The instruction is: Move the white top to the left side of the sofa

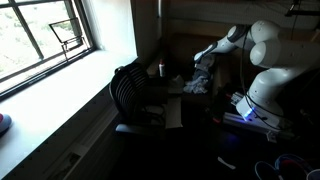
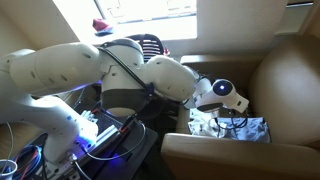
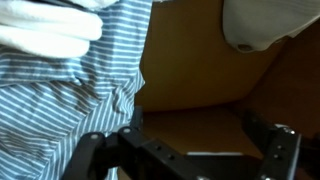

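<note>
White and bunched, the top (image 3: 50, 30) lay at the upper left of the wrist view on a striped shirt (image 3: 70, 100) on the sofa (image 3: 200, 80). It looked soft and floppy, best pinched at a raised fold; the gripper (image 3: 188, 142) hung spread wide, empty.

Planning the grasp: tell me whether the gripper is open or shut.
Open. In the wrist view the gripper has its fingers wide apart, only bare sofa showing between them; nothing is held.

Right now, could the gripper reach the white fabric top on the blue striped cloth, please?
Probably yes: the gripper hovers above the brown sofa seat, fingers open, and nothing visible blocks the white fabric top beside it.
</note>
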